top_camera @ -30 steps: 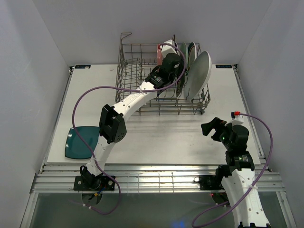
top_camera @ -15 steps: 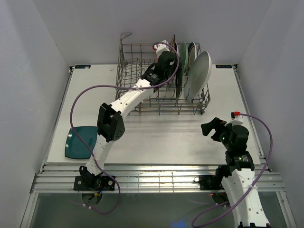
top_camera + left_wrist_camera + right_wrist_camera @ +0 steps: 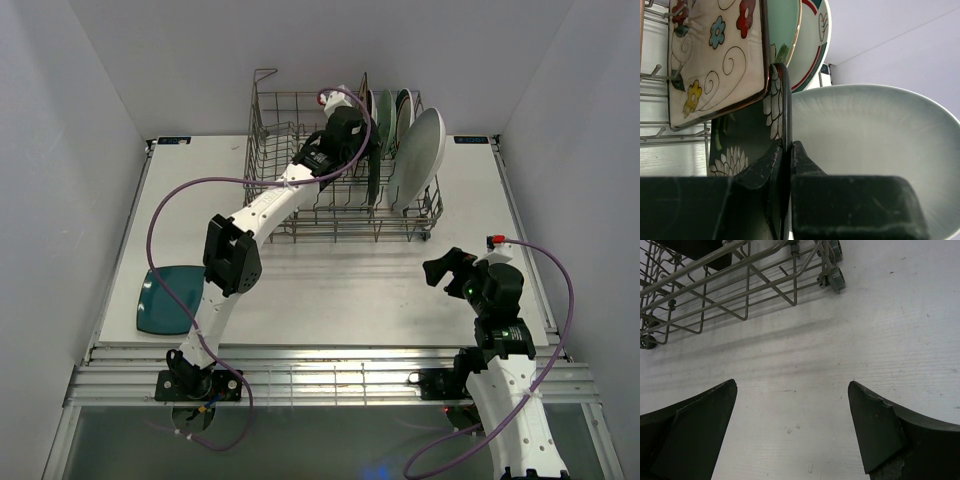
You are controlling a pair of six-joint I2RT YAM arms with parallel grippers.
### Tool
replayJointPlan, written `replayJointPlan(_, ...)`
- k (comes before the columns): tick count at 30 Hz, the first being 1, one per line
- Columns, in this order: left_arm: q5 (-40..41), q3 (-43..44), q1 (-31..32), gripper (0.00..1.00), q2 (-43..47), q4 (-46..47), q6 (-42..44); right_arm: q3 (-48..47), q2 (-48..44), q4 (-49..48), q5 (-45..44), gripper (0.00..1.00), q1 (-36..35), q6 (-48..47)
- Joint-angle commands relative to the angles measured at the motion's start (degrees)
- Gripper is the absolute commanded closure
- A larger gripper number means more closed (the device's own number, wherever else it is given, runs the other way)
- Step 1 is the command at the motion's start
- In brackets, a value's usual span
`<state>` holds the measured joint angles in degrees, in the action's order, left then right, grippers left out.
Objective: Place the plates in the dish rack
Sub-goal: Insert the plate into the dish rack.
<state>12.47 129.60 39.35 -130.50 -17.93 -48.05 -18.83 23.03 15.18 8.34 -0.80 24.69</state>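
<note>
The grey wire dish rack (image 3: 268, 140) stands at the back of the table. My left gripper (image 3: 347, 128) reaches into it from above and is shut on the top edge of a black floral square plate (image 3: 747, 135), which stands upright on edge in the rack. Its fingertips (image 3: 801, 152) pinch the rim from both sides. Beside it stand a cream floral square plate (image 3: 715, 55), a mint plate (image 3: 782, 25), a white green-rimmed plate (image 3: 815, 40) and a large white oval plate (image 3: 420, 155). A dark teal plate (image 3: 172, 298) lies flat at the table's left edge. My right gripper (image 3: 447, 268) hovers open over bare table.
The rack's right front corner and its small wheels (image 3: 832, 275) sit just beyond my right gripper (image 3: 792, 385). White walls close in the table on the left, back and right. The rack's left half holds only wire tines (image 3: 285, 175).
My left gripper has shifted a little to the left and down, still holding the black plate. The right arm has not moved.
</note>
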Motion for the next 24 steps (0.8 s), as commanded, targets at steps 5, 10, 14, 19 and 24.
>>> replayJointPlan(5, -0.3, 1.0, -1.4, 0.9, 0.7, 6.9, 0.2, 0.7, -0.4, -2.4, 0.8, 0.03, 0.1, -0.1)
replayJointPlan(10, -0.9, 0.8, -1.4, 0.8, 0.4, 7.5, 0.3, 0.7, -0.6, -2.4, 0.9, 0.03, 0.1, -0.2)
replayJointPlan(14, -1.3, 0.9, -1.3, 0.76, 0.2, 7.9, 0.6, 0.7, -0.6, -2.4, 1.0, 0.03, 0.1, -0.2)
replayJointPlan(19, -3.5, 0.7, -1.4, 0.7, 0.1, 9.4, 1.0, 0.7, -0.6, -2.5, 0.9, 0.03, 0.1, -0.2)
replayJointPlan(24, -4.9, 0.7, -1.2, 0.61, 0.5, 9.9, 0.8, 0.7, -0.6, -2.5, 1.0, 0.03, 0.1, -0.2)
